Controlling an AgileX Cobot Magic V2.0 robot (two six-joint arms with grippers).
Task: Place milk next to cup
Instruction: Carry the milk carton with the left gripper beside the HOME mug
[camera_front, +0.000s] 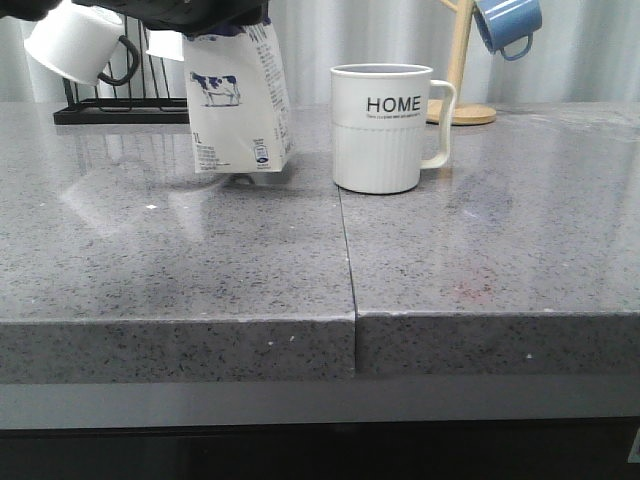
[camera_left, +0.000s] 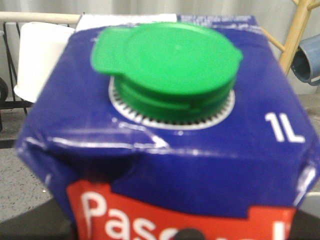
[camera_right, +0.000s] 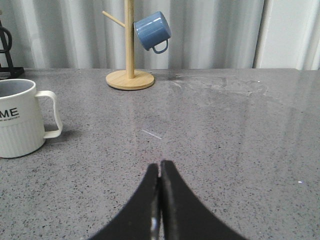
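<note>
1. The milk (camera_front: 238, 105) hangs tilted above the bench (camera_front: 180, 260), its base lifted clear of the surface, left of the cup (camera_front: 382, 128) with a gap between them.
2. The left gripper (camera_front: 185, 15) grasps the milk at its top; only a dark mass shows there in the front view.
3. In the left wrist view, the carton's blue top and green cap (camera_left: 167, 62) fill the picture.
4. The cup stands upright on the bench, handle pointing right.
5. The right gripper (camera_right: 160, 170) is clenched, fingers pressed together, holding nothing, well above the bench right of the cup.
6. Behind, a blue mug (camera_front: 508, 24) hangs on a wooden stand (camera_front: 460, 70); a white mug (camera_front: 75, 42) hangs at the black rack (camera_front: 120, 100).
</note>
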